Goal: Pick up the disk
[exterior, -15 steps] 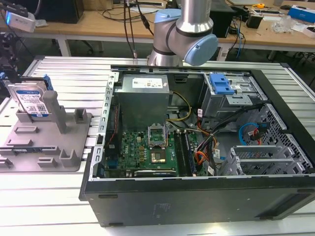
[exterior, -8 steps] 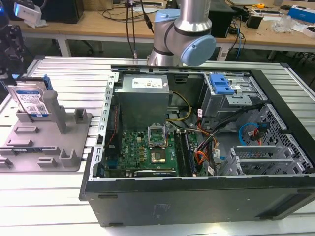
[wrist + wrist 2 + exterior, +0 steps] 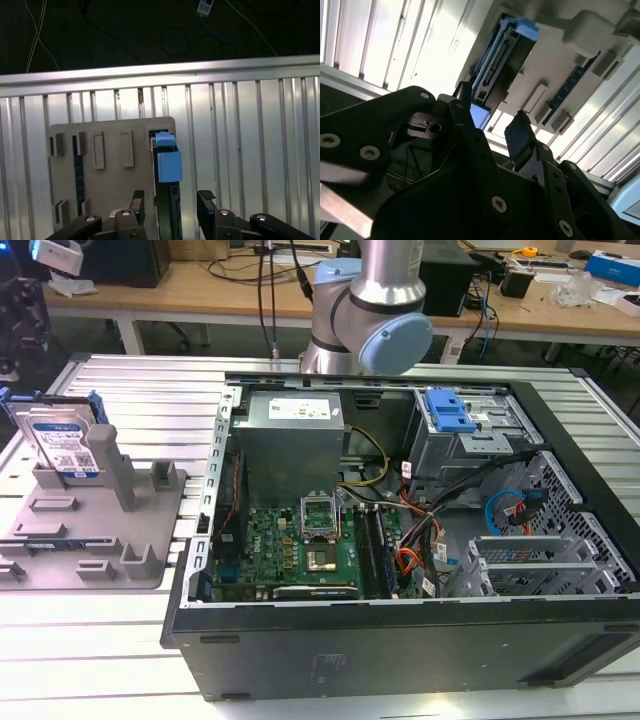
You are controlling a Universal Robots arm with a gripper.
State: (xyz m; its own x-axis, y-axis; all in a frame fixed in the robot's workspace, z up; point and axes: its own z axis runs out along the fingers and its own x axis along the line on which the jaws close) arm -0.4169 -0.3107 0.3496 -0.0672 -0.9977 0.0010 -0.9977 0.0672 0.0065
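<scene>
The disk [image 3: 62, 445] stands upright on its edge in the grey fixture [image 3: 150, 502] at the exterior view's left, silver with a blue-and-white label and blue rails. In the first wrist view the disk [image 3: 166, 162] is seen edge-on from above, lined up with the gap of my gripper [image 3: 171, 200]. The gripper is open, with one finger on each side of the disk's line and nothing held. It hangs above the disk without touching it. The second wrist view shows the same edge of the disk [image 3: 501, 65] beyond my gripper [image 3: 492, 122].
An open computer case [image 3: 400, 640] with its motherboard, power supply and metal drive cage takes up the middle of the ribbed metal table [image 3: 130, 385]. The fixture has several upright posts [image 3: 118, 465] beside the disk. The robot arm [image 3: 365, 310] rises behind the case.
</scene>
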